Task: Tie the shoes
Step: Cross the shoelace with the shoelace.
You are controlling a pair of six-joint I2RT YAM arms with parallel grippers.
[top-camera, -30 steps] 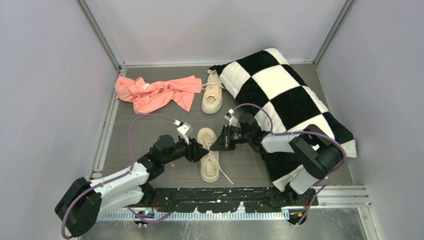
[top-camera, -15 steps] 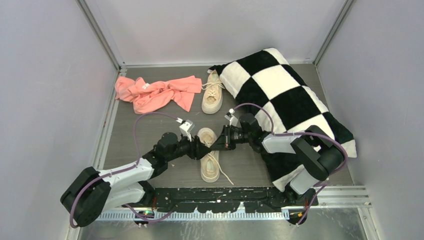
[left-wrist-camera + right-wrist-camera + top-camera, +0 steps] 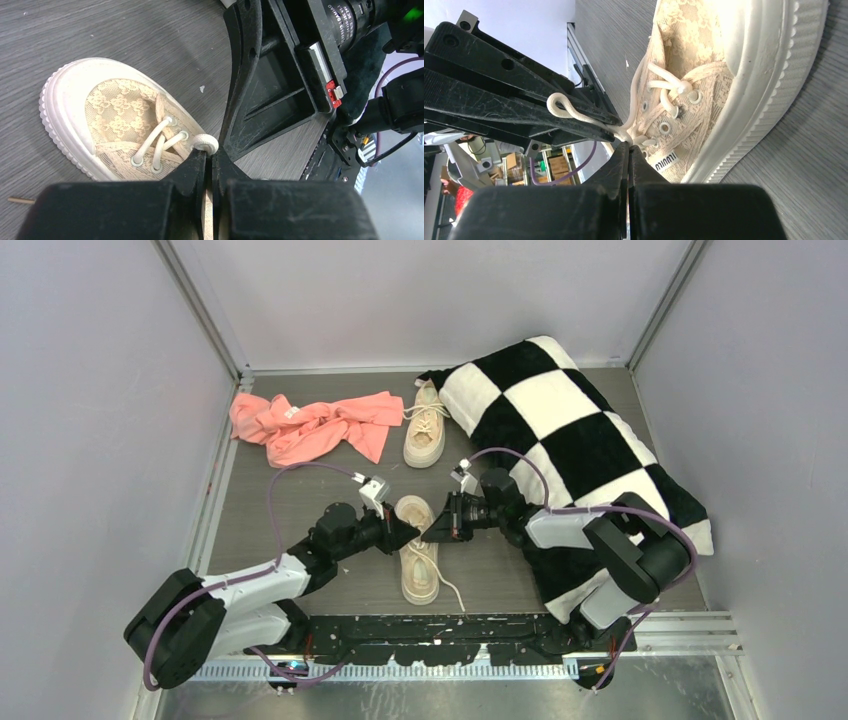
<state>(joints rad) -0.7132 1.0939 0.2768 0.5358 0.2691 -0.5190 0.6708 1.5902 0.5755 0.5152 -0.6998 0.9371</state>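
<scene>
The near shoe lies toe away from me between both arms; its patterned toe fills the left wrist view and its side the right wrist view. My left gripper is shut, with a cream lace loop pinched at its tips. My right gripper meets it tip to tip over the eyelets, shut on a lace strand that curls over the left fingers. The far shoe rests beside the pillow, laces loose.
A black-and-white checkered pillow fills the right side, under the right arm. A pink cloth lies at the back left. One loose lace end trails toward the front rail. Grey walls close in on three sides.
My left gripper has reached right onto the shoe and closed from open onto the lace loop. The right gripper has stayed shut in place.
</scene>
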